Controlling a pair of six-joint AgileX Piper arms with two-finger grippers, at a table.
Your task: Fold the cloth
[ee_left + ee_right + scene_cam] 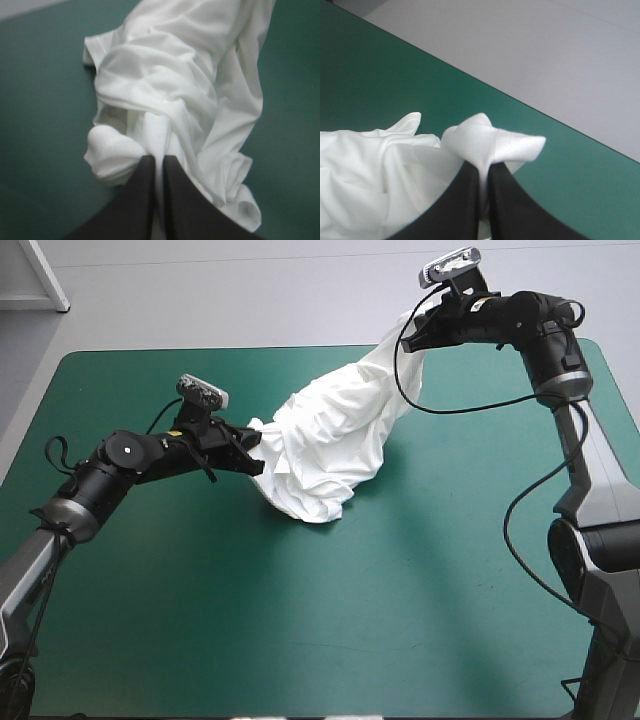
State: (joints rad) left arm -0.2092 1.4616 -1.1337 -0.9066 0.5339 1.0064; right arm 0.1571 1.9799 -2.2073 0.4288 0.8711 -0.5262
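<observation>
- White T-shirt [330,440], crumpled and lifted, not folded, not flat.
- Held up near the middle of the table [300,620], a bit closer to the far edge than the near one.
- Lower part bunched in soft folds, hanging above the teal-green cover.
- Upper part pulled up in a long slope toward the far right side.
- Lots of creases running along the cloth from one pinched spot to the other.
- At the heap's left side, the left tool [159,157], well above the table.
- Black fingers there almost closed, with a thin strip of T-shirt pinched between them and a small puff of cloth just beside the tips.
- At the top of the slope, the right tool [484,170], raised high near the table's far edge and well apart from the other one.
- Black fingers there almost closed too, squeezing a corner of T-shirt, with a little white peak poking out past the tips.
</observation>
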